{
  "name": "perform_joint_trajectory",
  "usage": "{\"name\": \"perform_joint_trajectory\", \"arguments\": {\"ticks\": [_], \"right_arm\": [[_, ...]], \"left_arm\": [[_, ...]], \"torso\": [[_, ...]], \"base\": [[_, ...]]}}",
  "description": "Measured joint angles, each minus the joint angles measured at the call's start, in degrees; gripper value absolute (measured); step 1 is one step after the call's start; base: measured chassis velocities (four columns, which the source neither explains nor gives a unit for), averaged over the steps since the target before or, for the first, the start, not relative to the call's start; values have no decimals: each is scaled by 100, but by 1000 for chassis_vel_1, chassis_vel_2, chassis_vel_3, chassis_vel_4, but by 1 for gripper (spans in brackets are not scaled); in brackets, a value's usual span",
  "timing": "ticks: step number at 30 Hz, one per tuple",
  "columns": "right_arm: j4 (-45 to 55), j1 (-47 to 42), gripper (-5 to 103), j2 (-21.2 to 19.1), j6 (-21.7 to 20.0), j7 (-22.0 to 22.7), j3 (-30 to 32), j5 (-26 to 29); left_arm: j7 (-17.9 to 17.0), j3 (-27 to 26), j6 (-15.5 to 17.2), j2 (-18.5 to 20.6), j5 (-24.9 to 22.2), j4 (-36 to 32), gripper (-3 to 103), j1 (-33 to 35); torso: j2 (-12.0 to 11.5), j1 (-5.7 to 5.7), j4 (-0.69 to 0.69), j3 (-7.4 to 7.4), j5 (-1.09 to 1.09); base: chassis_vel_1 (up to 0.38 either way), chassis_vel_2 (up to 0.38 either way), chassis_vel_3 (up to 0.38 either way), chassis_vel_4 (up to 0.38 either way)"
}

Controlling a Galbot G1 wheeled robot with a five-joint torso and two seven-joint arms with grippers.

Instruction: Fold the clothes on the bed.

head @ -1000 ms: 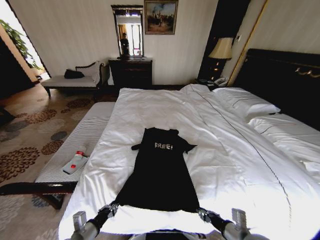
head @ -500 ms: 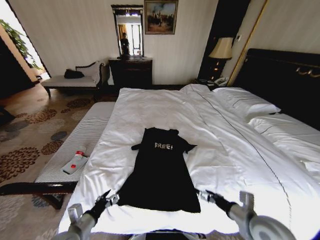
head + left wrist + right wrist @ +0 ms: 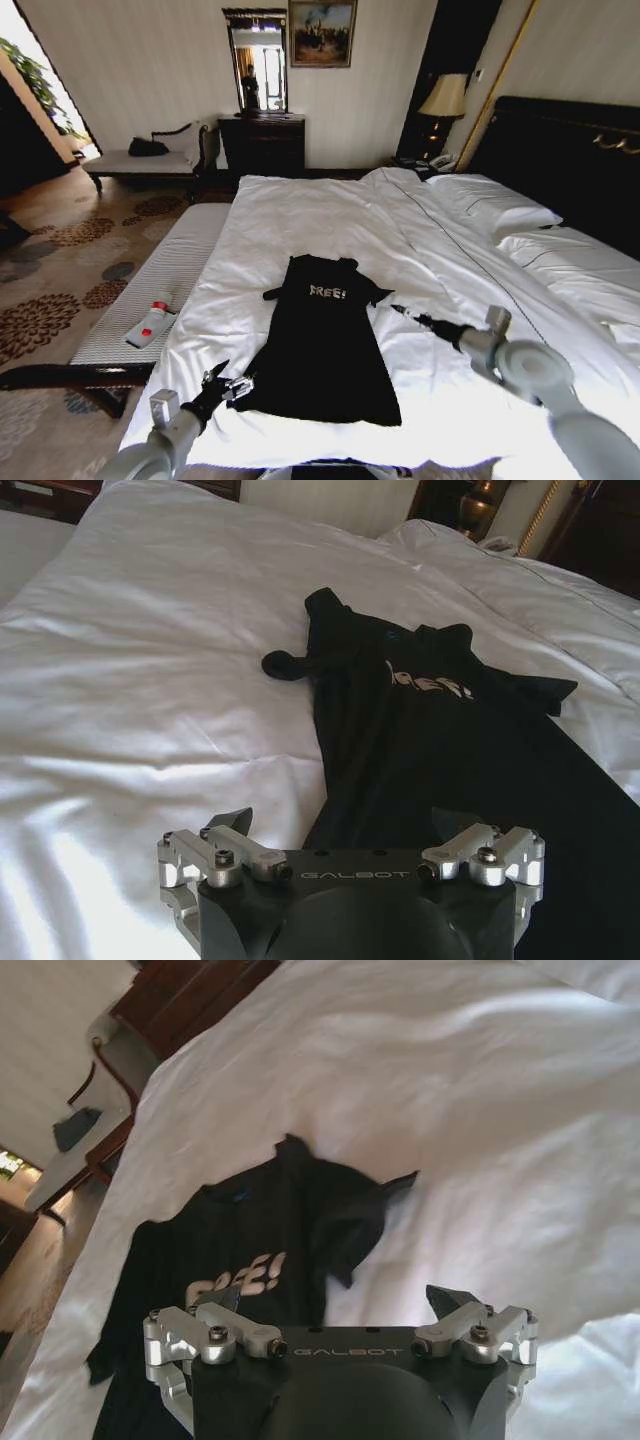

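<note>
I judge the folding barely begun — the black T-shirt (image 3: 320, 345) lies lengthwise on the white bed (image 3: 300, 215), sides not tucked in, no cross fold. My left gripper (image 3: 226, 384) sits spread beside the hem corner, my right gripper (image 3: 397, 310) spread near the sleeve — both empty. Limp matte fabric, smooth, faintly creased sheet.

Black T-shirt (image 3: 322, 340) on white bed (image 3: 330, 215)
</note>
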Motion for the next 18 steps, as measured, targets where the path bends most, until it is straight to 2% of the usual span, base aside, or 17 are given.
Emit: {"name": "perform_joint_trajectory", "arguments": {"ticks": [2,4,8,16,18], "right_arm": [[-464,497,100,39,-74,104,-185,137],[-866,977,100,105,-164,226,-322,323],[-1495,1581,100,238,-261,472,-446,580],[-2565,2294,100,531,-265,680,-557,700],[-2825,2508,100,644,-278,677,-615,679]], "left_arm": [[0,-18,-22,76,-70,65,100,-34],[-11,16,-31,125,-151,150,100,-110],[-32,186,-53,252,-280,301,100,-308],[-38,349,-99,532,-595,404,100,-596],[-39,346,-100,592,-667,419,100,-663]], "torso": [[0,0,0,0,1],[0,0,5,0,0],[0,0,3,0,-2],[1,-1,-1,0,-1],[0,-1,3,0,-1]], "base": [[0,0,0,0],[0,0,0,0],[0,0,0,0],[0,0,0,0],[0,0,0,0]]}}
